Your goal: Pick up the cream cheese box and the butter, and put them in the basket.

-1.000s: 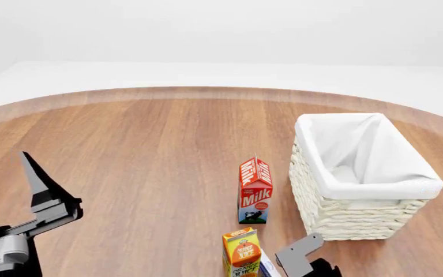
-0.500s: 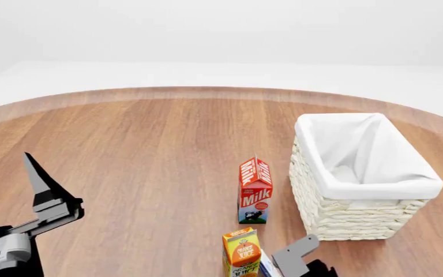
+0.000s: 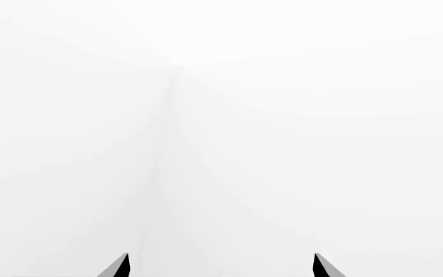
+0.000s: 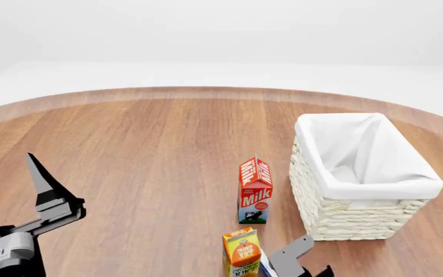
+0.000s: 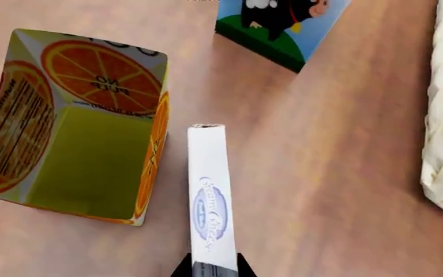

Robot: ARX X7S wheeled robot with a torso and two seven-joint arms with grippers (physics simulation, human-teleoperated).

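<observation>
My right gripper [image 5: 213,266] has its fingertips flanking the near end of the cream cheese box [image 5: 208,196]; I cannot tell whether they grip it. The box stands on edge just beside the orange juice carton [image 5: 83,124]. My left gripper [image 3: 220,266] is spread wide, holding nothing. The basket [image 4: 360,179] is empty. I cannot see the butter. Neither item is delivered.

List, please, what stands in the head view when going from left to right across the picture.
Left pincer → orange juice carton → milk carton → right pincer → basket.
</observation>
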